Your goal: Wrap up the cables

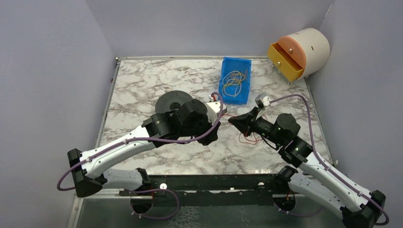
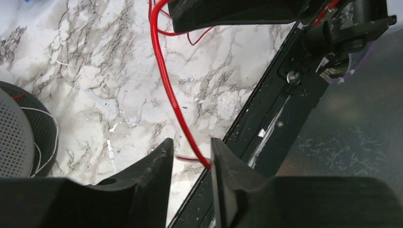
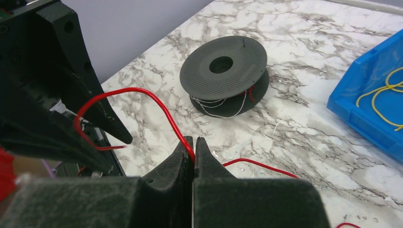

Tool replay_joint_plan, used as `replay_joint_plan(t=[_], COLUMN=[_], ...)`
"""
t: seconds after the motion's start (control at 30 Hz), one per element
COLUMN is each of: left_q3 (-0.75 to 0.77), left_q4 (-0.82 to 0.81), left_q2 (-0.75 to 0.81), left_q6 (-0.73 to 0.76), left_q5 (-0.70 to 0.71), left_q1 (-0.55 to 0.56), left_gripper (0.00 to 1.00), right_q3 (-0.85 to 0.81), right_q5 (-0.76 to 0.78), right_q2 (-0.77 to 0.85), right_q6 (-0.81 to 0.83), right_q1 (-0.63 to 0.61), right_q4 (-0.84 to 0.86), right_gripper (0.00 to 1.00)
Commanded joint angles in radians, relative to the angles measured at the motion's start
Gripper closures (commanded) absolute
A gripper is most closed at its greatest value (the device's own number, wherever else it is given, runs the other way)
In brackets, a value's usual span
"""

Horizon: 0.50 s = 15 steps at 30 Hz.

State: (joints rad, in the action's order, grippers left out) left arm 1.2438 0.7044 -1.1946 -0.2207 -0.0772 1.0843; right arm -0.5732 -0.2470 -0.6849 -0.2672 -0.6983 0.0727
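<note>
Currently, red cable (image 3: 164, 111): one strand arcing slack over the marble table (image 3: 304, 128), near the dark spool (image 3: 242, 61). Right gripper (image 3: 194, 142) pinches it; left gripper (image 2: 190, 148) stands narrowly parted around it. We advise even tension while feeding spoolward.

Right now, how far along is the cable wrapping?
Done: little; the spool carries few white turns. In hand: the right claw is shut on the red cable, the left claw open around it. Left: that cable hangs loose, and yellow cables lie in the blue bin.
</note>
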Motion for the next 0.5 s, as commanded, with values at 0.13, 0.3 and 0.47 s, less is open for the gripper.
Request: replay_joint_plan(t=[0.13,0.3,0.47], left_q3=[0.01,0.019,0.018], left_q4=[0.015,0.018,0.046], left_q2=[0.09,0.144,0.171], left_q6=[-0.009,-0.001,0.0], left_q5=[0.159,0.226,0.351], left_q1=[0.003,0.003,0.003], left_gripper=[0.42,0.34,0.27], right_q3=[-0.105,-0.154,-0.172], right_q5=[0.147,0.265,0.421], right_q2=[-0.063,-0.117,-0.152], right_q6=[0.02,0.01,-0.046], right_q1=[0.006,0.005,0.005], right_q4=[-0.13,-0.219,-0.279], right_gripper=[0.99,0.99,0.99])
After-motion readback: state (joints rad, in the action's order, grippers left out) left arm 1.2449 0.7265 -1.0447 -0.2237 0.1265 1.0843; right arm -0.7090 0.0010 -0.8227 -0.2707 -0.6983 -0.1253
